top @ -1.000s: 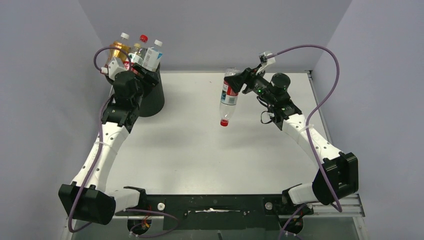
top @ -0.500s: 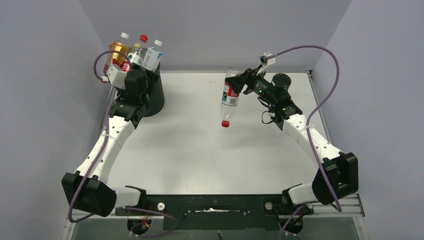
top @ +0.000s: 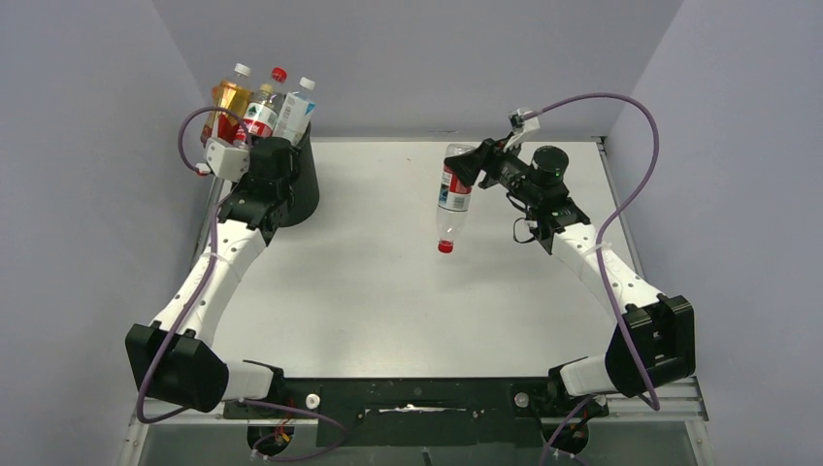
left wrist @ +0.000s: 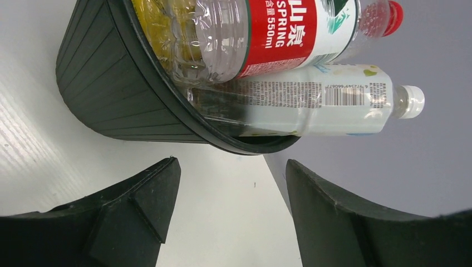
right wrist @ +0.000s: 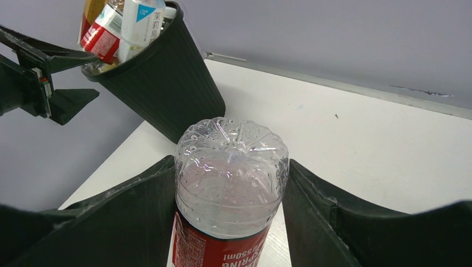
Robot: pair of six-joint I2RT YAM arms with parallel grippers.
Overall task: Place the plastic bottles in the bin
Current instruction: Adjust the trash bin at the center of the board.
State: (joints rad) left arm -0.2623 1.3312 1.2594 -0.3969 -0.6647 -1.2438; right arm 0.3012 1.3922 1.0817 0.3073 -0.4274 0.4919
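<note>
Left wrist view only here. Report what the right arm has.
Observer: The right end effector grips a clear bottle by its base, red cap down.
Operator: Give me its position relative to the bin.
Observer: It hangs over mid-table, well right of the bin, not above it.
Operator: List what sticks out of the bin.
Observer: Three, necks up: amber bottle, red-label bottle, white bottle.

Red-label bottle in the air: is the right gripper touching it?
Touching. The right wrist view shows the right gripper with both fingers pressed against the bottle, no gap either side.
</note>
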